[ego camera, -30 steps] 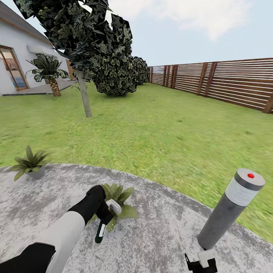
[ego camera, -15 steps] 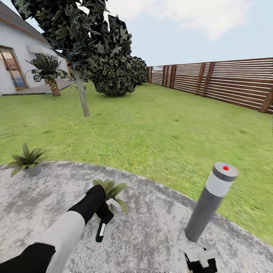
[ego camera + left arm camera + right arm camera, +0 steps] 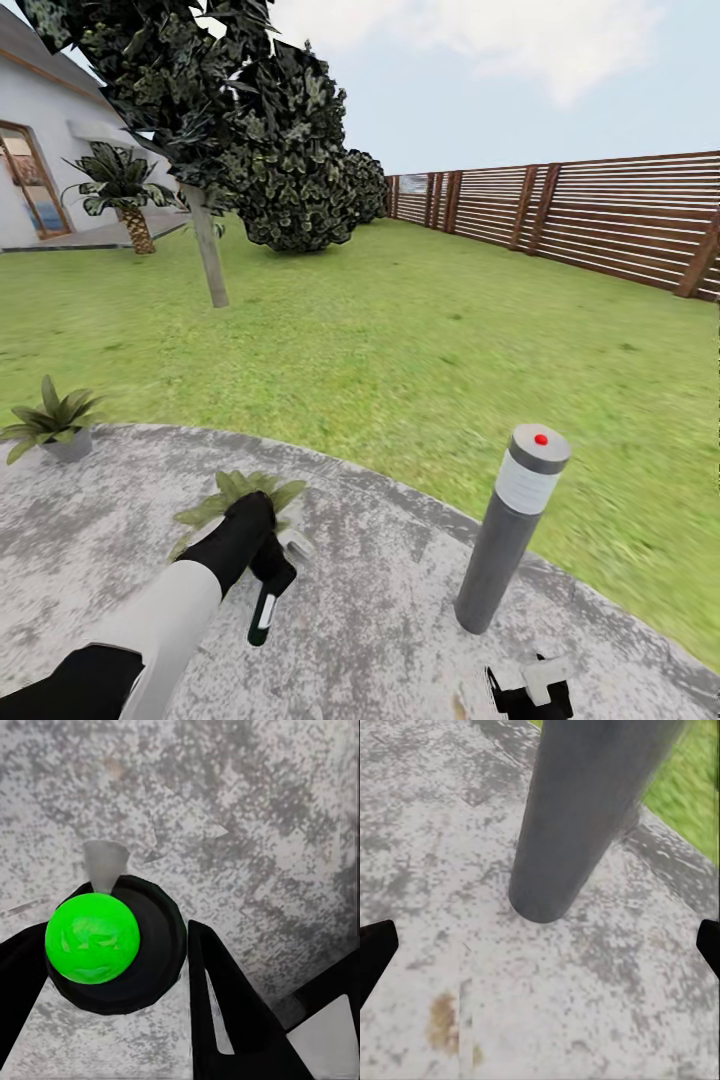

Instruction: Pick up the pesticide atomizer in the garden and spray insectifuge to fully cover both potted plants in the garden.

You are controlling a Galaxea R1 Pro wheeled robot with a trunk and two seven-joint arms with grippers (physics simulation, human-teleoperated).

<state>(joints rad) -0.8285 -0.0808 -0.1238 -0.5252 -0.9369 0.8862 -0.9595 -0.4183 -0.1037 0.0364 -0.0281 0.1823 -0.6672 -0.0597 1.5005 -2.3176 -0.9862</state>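
Note:
My left gripper (image 3: 271, 572) is shut on the dark green pesticide atomizer (image 3: 263, 612), which hangs bottom-down over the grey patio (image 3: 380, 610) with its black and bright green top by the wrist. In the left wrist view the bottle (image 3: 142, 960) shows end-on with a bright green disc, between black fingers (image 3: 225, 1012). One potted plant (image 3: 232, 492) sits just behind my left wrist, partly hidden by the arm. The other potted plant (image 3: 50, 422) stands at the patio's far left edge. My right gripper (image 3: 530, 688) is low at the front right, open and holding nothing (image 3: 540, 949).
A tall grey bollard lamp (image 3: 510, 530) with a red dot rises on the patio just ahead of the right gripper, shown close in the right wrist view (image 3: 577, 817). Lawn stretches beyond to a slatted fence (image 3: 600, 215), a tree trunk (image 3: 208, 255), a palm (image 3: 125, 190) and a house.
The whole view has shifted, so the camera moved: lamp and both plants slid left in the picture. The left gripper keeps the atomizer in the same pose; the right gripper stays put.

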